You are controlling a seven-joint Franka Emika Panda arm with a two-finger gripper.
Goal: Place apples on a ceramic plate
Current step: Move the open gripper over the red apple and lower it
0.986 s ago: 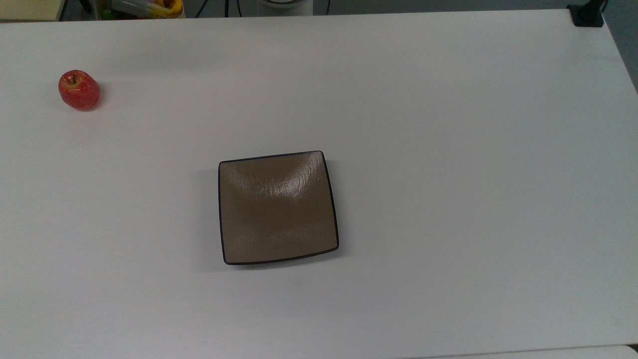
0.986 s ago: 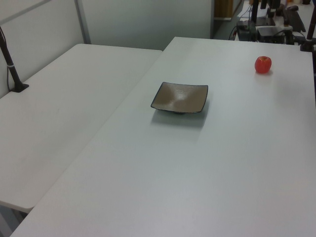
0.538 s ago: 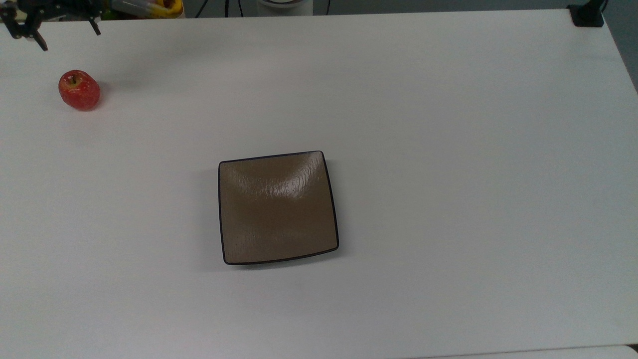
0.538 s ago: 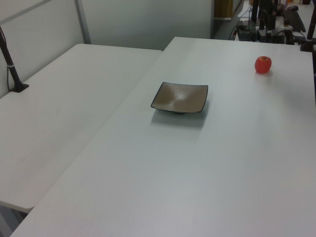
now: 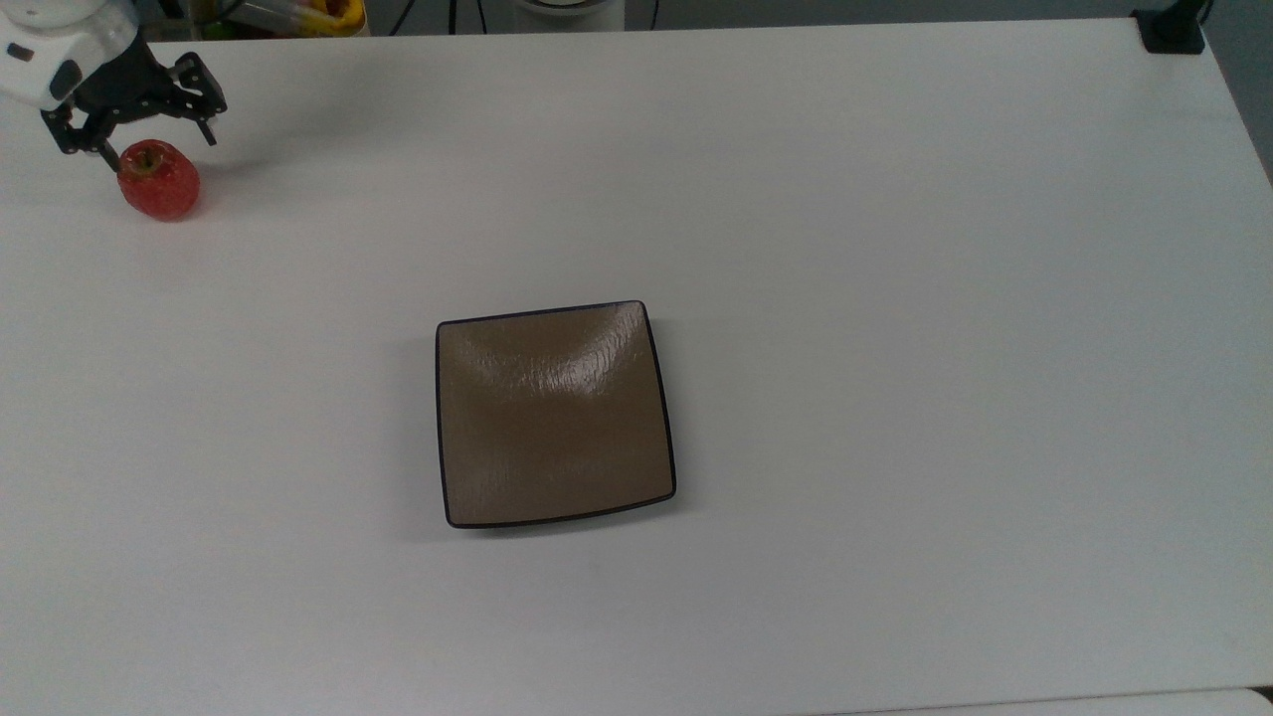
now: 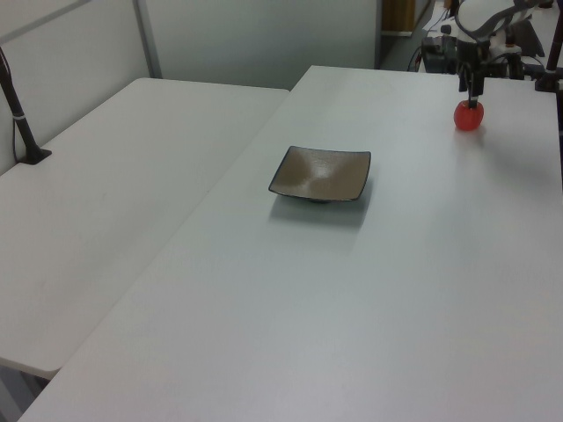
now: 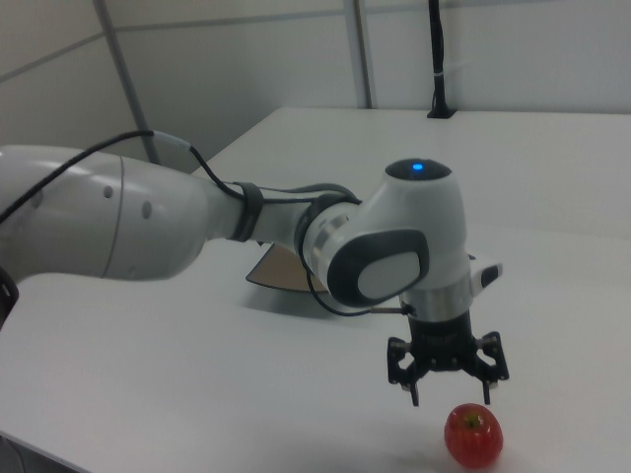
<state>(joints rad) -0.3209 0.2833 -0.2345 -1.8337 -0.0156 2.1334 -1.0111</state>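
White worktop [image 5: 895, 249], bare but for the task's things: my end effector [image 5: 134, 134] hangs spread above the apple [image 5: 159, 181] in the top view's upper left.
The ceramic plate [image 5: 555, 413] sits mid-frame, well apart. The apple looks light, hard and glossy-slick; I'd pinch its widest sides. Half a second ago the end effector was only at the frame's edge.
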